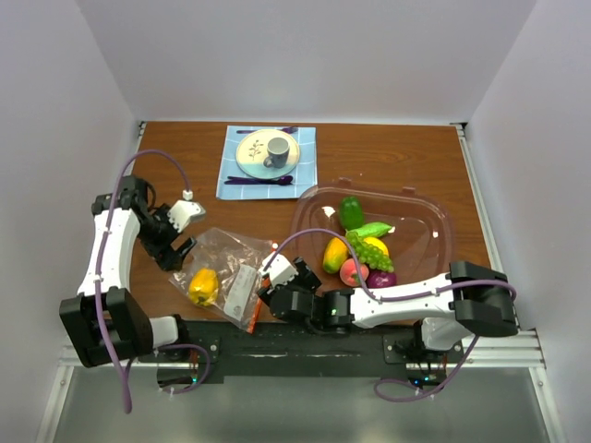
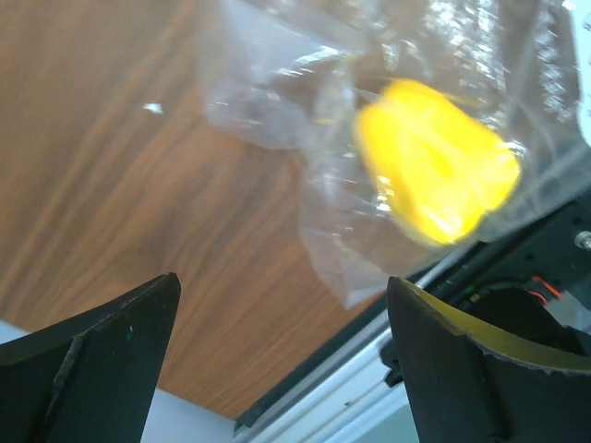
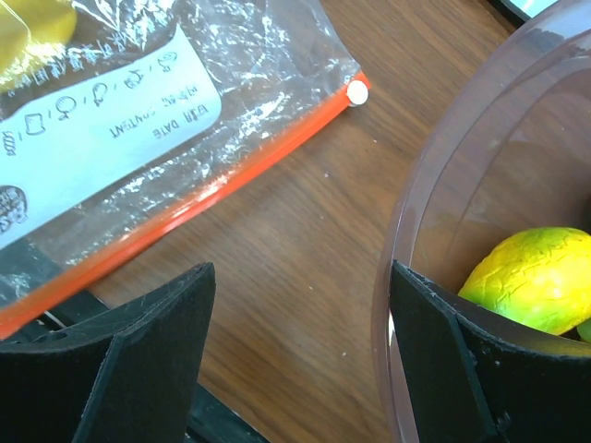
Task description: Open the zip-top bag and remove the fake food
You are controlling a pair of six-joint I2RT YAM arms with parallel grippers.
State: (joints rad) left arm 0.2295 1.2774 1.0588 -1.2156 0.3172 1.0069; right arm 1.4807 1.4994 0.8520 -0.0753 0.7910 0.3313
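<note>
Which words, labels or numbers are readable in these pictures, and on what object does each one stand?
"DATE": on the bag's white label, upside down in the right wrist view.
"CONTENT": same label, beside it.
Smaller print and symbols on that label: too small to read.
Nothing else bears readable text.

Brown wooden table [image 1: 388,152] in the middle, with dark wavy lines in the wood. Plain white back wall [image 1: 305,55] behind it. Plain white left wall [image 1: 55,120] and right wall [image 1: 545,120] close on each side, like a box. Thin pale strip [image 1: 476,203] down the table's right edge. Shiny metal rail [image 1: 531,349] along the near edge. Flat grey surface [image 1: 305,420] below the rail. Soft, even light all over, with only faint shadows. No window in sight.
</note>
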